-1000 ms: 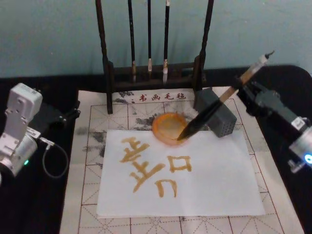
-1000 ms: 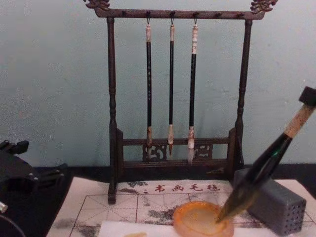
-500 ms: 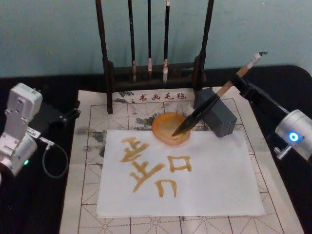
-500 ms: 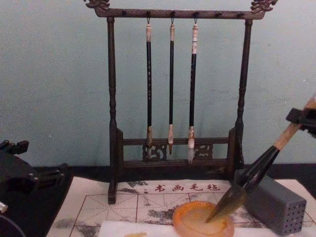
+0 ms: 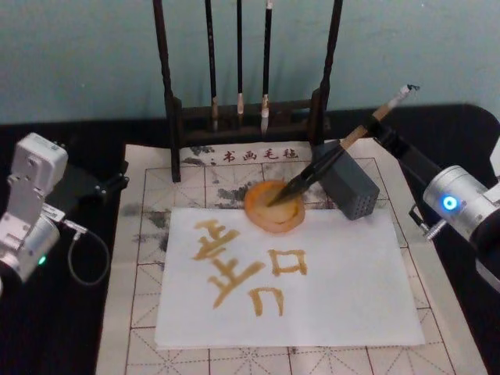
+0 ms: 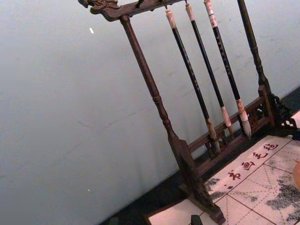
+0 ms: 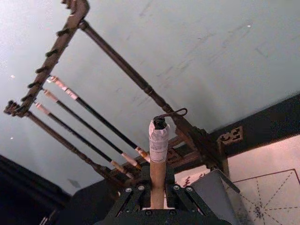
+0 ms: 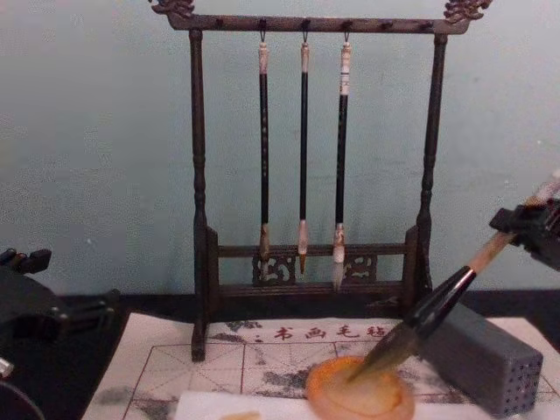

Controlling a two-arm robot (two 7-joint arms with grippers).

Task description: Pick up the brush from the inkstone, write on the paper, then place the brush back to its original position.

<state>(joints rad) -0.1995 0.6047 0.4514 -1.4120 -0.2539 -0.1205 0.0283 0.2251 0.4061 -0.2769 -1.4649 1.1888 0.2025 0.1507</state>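
The brush [image 5: 328, 156] is in the put-back step, I judge. From the left, my left gripper [image 5: 94, 187] sits parked off the mat. The paper [image 5: 344, 281] already carries amber characters, so the writing looks done. The brush's tuft tip dips into the inkstone [image 5: 254, 212] at the sheet's far edge. Its handle slants up and right past the grey block [image 5: 351, 187] to my right gripper [image 5: 384, 139], which pinches it near the top. Next I need to lower the handle until it rests, then let go gently.
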